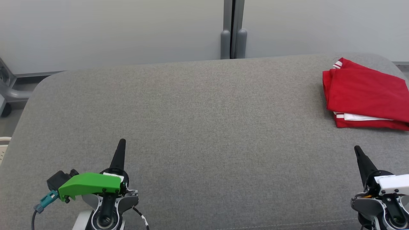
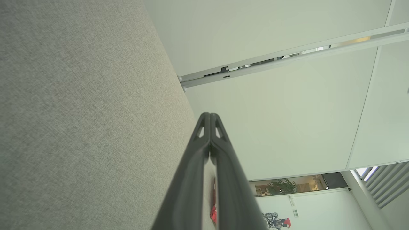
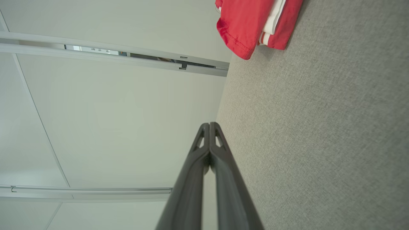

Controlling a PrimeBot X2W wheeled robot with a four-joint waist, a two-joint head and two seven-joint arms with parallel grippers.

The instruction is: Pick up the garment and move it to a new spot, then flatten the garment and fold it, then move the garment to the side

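Note:
The garment (image 1: 366, 94) is red with white stripes and lies folded in a neat stack at the far right of the grey fabric table (image 1: 204, 134). In the right wrist view the garment (image 3: 252, 24) sits at the top, well beyond the fingertips. My left gripper (image 1: 121, 142) rests at the lower left, shut and empty, far from the garment. Its fingers (image 2: 209, 116) are pressed together in the left wrist view. My right gripper (image 1: 357, 148) is at the lower right, shut on nothing, a short way in front of the garment, with its tips (image 3: 209, 124) closed.
A pale wall with a grey post (image 1: 233, 35) stands behind the table. A grey chair base (image 1: 9, 92) and a pale object (image 1: 3, 147) lie beyond the table's left edge. A green cover (image 1: 89, 185) sits on my left wrist.

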